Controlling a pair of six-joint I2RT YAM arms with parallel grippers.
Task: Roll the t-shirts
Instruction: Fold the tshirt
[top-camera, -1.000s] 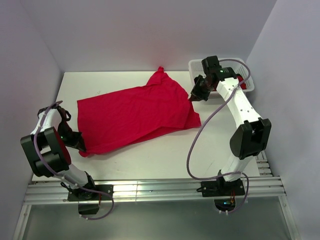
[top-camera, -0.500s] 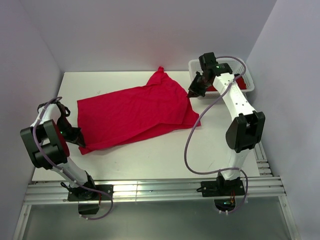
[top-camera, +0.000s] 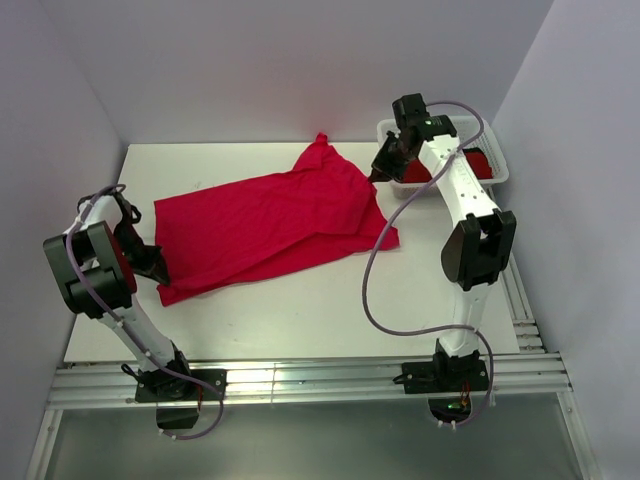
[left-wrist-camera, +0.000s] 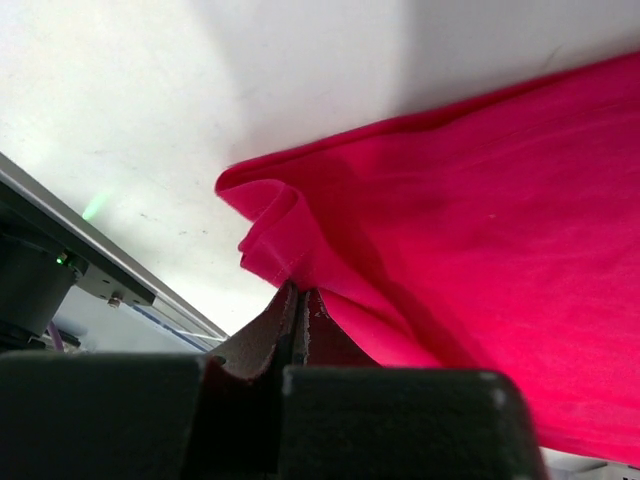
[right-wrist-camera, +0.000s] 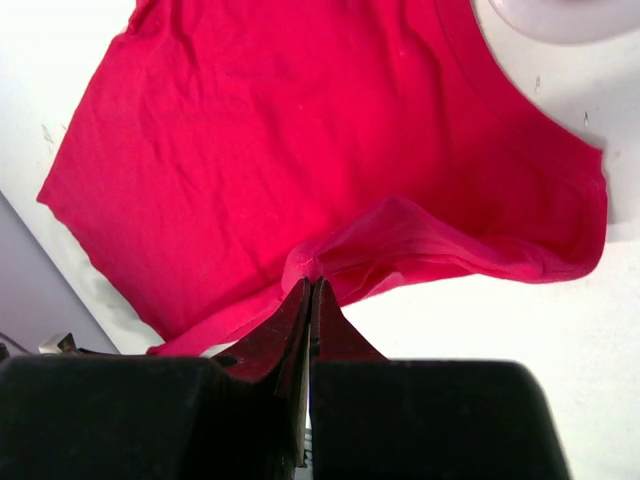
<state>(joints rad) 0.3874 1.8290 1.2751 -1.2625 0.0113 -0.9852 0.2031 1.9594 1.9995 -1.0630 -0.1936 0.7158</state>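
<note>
A bright pinkish-crimson t-shirt (top-camera: 265, 225) lies spread across the white table, one sleeve pointing to the back wall. My left gripper (top-camera: 160, 275) is shut on its near left corner, low by the table; in the left wrist view the cloth (left-wrist-camera: 480, 200) bunches at the closed tips of that gripper (left-wrist-camera: 300, 292). My right gripper (top-camera: 378, 178) is shut on the shirt's right edge and holds it lifted. In the right wrist view a fold of the shirt (right-wrist-camera: 300, 130) is pinched at the right gripper (right-wrist-camera: 312, 283).
A white basket (top-camera: 503, 172) stands at the back right, just behind the right gripper, with a deeper red rolled bundle (top-camera: 478, 160) in it. Its corner (right-wrist-camera: 560, 15) shows in the right wrist view. Walls close the table on the left, back and right.
The right gripper has moved back and a little left with the shirt's edge. The left gripper has shifted slightly away from the near edge. The shirt's near hem has slid back with them.
</note>
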